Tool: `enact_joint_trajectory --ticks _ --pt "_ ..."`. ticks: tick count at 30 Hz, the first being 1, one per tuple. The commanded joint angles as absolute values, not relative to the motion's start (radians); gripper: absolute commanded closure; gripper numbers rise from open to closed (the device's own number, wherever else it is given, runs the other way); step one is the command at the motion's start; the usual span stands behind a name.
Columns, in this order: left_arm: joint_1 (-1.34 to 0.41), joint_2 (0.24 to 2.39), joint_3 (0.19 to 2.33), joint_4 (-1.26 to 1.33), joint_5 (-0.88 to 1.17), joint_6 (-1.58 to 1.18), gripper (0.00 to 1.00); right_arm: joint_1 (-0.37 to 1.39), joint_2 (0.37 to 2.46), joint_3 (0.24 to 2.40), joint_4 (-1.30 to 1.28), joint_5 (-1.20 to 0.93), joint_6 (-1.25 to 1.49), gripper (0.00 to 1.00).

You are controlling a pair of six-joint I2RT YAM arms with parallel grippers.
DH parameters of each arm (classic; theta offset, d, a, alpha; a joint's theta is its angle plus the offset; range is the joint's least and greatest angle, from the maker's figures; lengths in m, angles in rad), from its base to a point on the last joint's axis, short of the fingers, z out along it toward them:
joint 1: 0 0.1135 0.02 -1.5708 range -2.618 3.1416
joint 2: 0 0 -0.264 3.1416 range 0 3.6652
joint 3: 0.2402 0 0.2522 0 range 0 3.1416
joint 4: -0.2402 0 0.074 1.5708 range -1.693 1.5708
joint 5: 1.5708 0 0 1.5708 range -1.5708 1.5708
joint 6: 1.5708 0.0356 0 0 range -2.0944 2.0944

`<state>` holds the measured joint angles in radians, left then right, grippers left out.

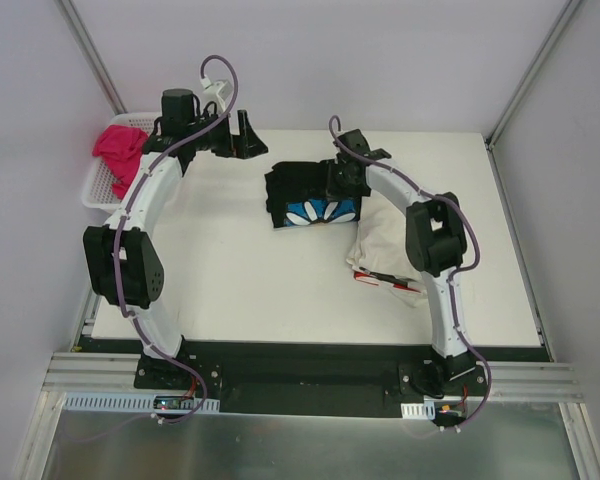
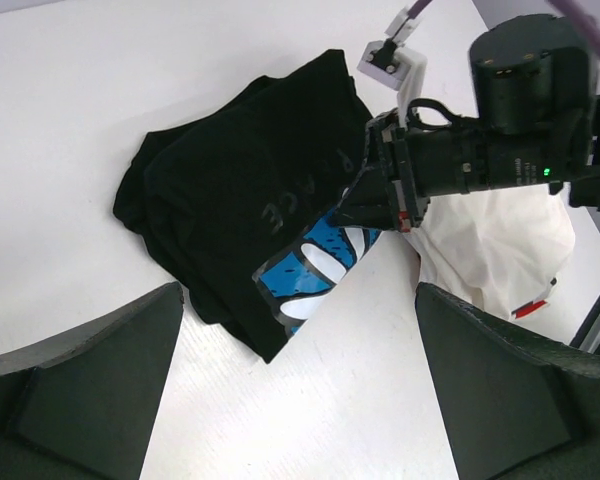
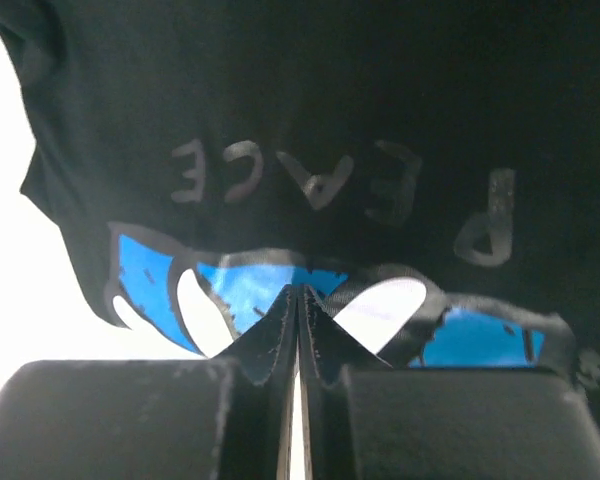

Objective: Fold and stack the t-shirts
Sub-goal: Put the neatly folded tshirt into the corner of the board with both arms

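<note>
White desk (image 1: pixel 240 280), bare across its lower left. Black t-shirt (image 1: pixel 300 190) folded at upper centre, cream t-shirt (image 1: pixel 380 250) just lower right, pink t-shirt (image 1: pixel 120 150) in the basket (image 1: pixel 95 195) at the upper-left edge. Right fingers (image 3: pixel 270 340) pinch the black t-shirt's daisy edge; left fingers (image 2: pixel 90 390) spread wide.

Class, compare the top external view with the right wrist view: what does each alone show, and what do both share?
Only the top external view: the pink t-shirt in the white basket, the cream t-shirt beneath the right arm, and the open left tool. Only the right wrist view: the PEACE lettering, and the right tool pinched shut on the black t-shirt at its edge. Both: the black t-shirt with its daisy print.
</note>
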<state>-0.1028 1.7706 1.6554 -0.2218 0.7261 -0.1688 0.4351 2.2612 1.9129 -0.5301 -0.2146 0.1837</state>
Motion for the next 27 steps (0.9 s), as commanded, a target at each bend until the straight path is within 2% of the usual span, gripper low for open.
enact_joint_trajectory --ticks 1,10,27 --pt "-0.095 1.736 1.638 -0.212 0.712 -0.152 0.01 0.440 2.327 1.957 -0.578 -0.265 0.212 0.98" --pt "-0.066 1.724 1.632 -0.212 0.700 -0.164 0.01 0.474 2.255 1.757 -0.472 -0.356 0.288 0.98" --pt "-0.052 1.700 1.549 -0.181 0.676 -0.186 0.01 0.775 2.209 1.708 -0.480 -0.469 0.351 0.96"
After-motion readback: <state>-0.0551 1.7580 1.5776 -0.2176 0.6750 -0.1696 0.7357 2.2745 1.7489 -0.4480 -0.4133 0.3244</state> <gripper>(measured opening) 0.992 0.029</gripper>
